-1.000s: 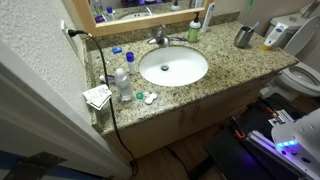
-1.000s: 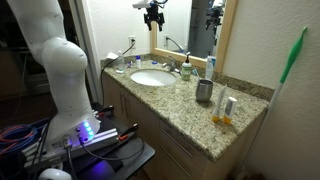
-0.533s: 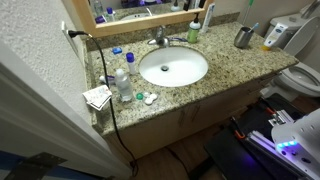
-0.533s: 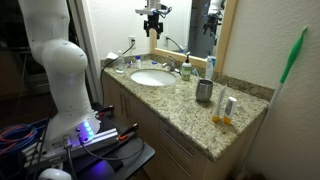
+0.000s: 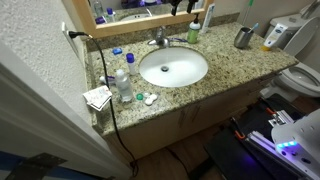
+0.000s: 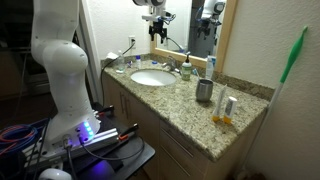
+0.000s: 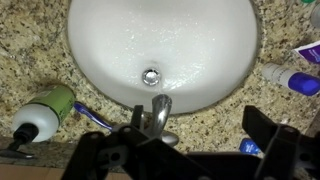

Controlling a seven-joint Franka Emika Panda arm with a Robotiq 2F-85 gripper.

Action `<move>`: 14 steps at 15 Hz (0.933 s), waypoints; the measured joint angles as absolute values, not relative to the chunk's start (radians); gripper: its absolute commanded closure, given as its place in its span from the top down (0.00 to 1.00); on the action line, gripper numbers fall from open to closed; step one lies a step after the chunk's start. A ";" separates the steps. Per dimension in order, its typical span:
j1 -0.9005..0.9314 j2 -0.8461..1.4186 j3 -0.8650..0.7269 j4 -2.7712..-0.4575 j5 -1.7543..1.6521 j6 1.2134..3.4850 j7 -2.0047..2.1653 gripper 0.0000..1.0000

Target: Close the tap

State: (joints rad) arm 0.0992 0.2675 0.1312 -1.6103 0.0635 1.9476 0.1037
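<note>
Gripper [image 7: 188, 160] spread wide, I hover well above the counter. The tap [image 7: 158, 115] lies straight below me at the far rim of the white basin [image 7: 205, 40], between my fingers and nearer one of them, its spout pointing toward the drain.

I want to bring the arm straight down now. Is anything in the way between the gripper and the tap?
Nothing visible does. In the wrist view the tap shows unobstructed below the open gripper, with only the basin beyond it. The green pump bottle and toothbrush lie off to one side on the counter.
</note>
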 measured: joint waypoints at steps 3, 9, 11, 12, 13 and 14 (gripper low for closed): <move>0.100 0.269 0.130 -1.608 0.065 1.948 0.109 1.00; 0.110 0.378 0.115 -1.581 0.053 2.074 0.198 1.00; 0.118 0.426 0.110 -1.546 0.053 2.098 0.236 1.00; 0.122 0.446 0.107 -1.527 0.053 2.106 0.256 1.00; 0.126 0.462 0.105 -1.511 0.053 2.109 0.268 1.00; 0.129 0.471 0.104 -1.499 0.053 2.110 0.275 1.00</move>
